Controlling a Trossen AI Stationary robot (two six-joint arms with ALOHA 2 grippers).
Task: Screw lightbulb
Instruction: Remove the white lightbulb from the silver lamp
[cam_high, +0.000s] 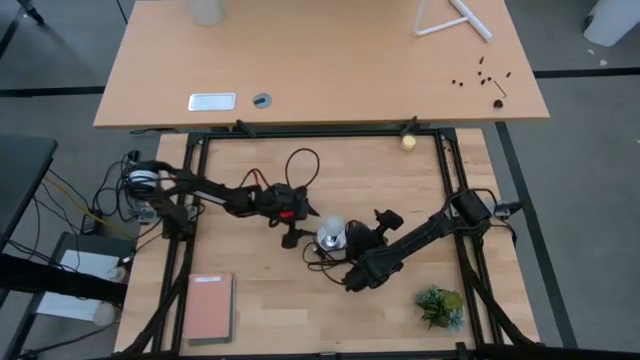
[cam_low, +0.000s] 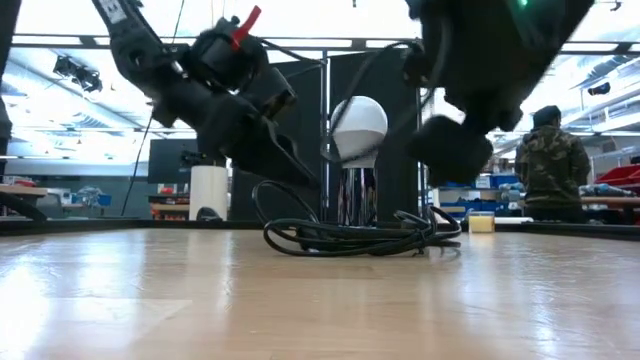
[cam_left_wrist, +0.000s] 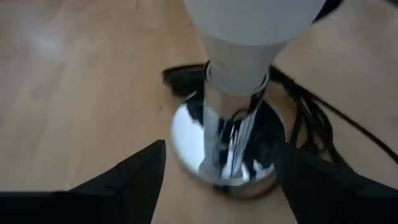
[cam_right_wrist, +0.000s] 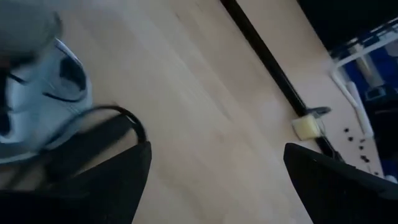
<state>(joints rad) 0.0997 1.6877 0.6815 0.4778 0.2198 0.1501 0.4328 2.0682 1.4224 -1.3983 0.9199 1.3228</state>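
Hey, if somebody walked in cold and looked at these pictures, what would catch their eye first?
Probably the white lightbulb, upright in a shiny chrome socket stand mid-table, with a black cord coiled around the base. Next, the two dark arms closing in from either side: the left hand open just short of the stand, the right hand open beside it. Behind them, a small yellowish block sits at the table's far edge.

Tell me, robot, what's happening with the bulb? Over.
Left gripper open beside bulb. Right gripper open nearby. Bulb upright in socket. Cord coiled around base.
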